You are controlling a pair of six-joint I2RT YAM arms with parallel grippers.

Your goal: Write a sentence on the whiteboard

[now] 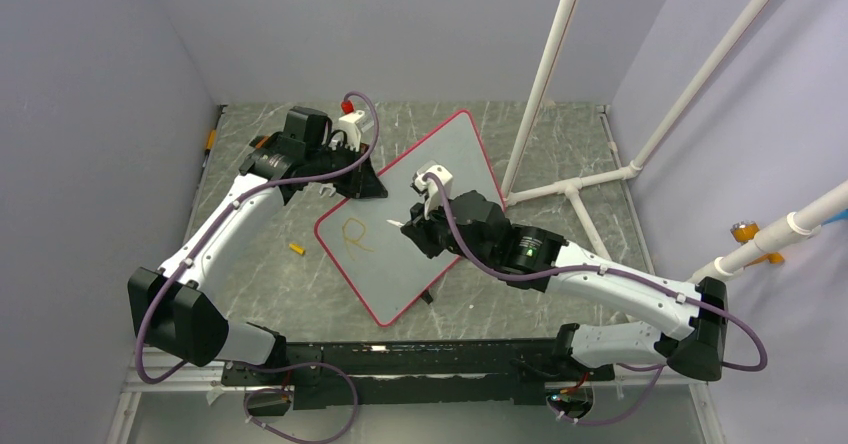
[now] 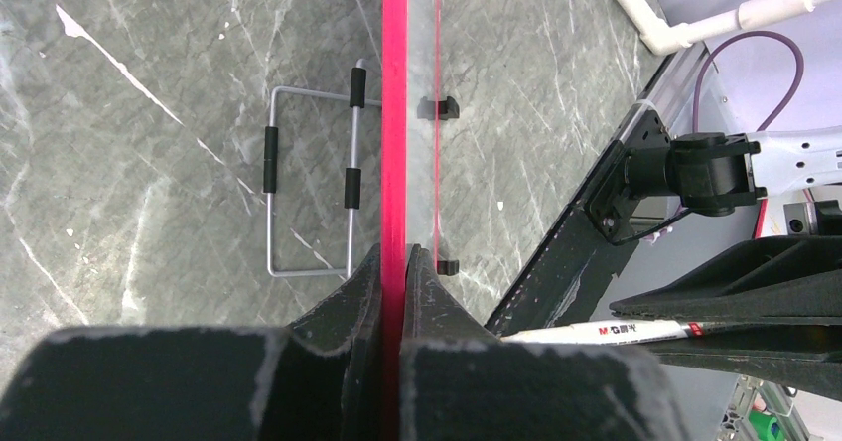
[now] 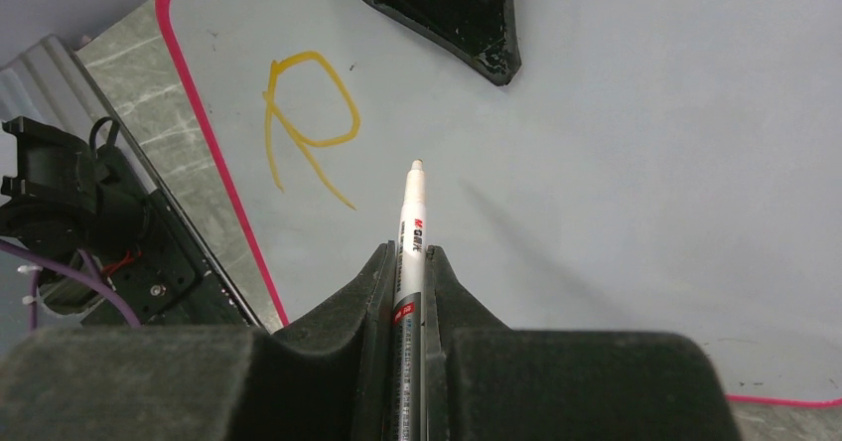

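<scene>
- Left gripper: its jaws are almost closed, pinching the thin red-pink rim of the large, flat, pale grey-white rectangular whiteboard. Gripping at the edge probably steadies the board against pen pressure and leaves the writing face uncovered.
- Bent grey wire stand with black sleeves: it lies on the grey marbled table, ahead and to the left of the left gripper's fingertips, just beside the rim.
- Small orange-yellow cap-like piece: it rests on the table beside the left arm, apart from the board, and is too small to identify with certainty.
- Sentence: so far it is a single orange-yellow "R", ahead and to the left of the right gripper. It is placed near a corner of the board, which leaves room for the remaining letters, so the task appears barely begun.
- Slim white marker pen: its tip projects ahead of the fingertips, to the right of the "R", where the next letter would plausibly start. Whether the tip touches the board cannot be determined.
- Right gripper: its jaws are closed firmly on the pen barrel, keeping the tip in view of the wrist camera.
</scene>
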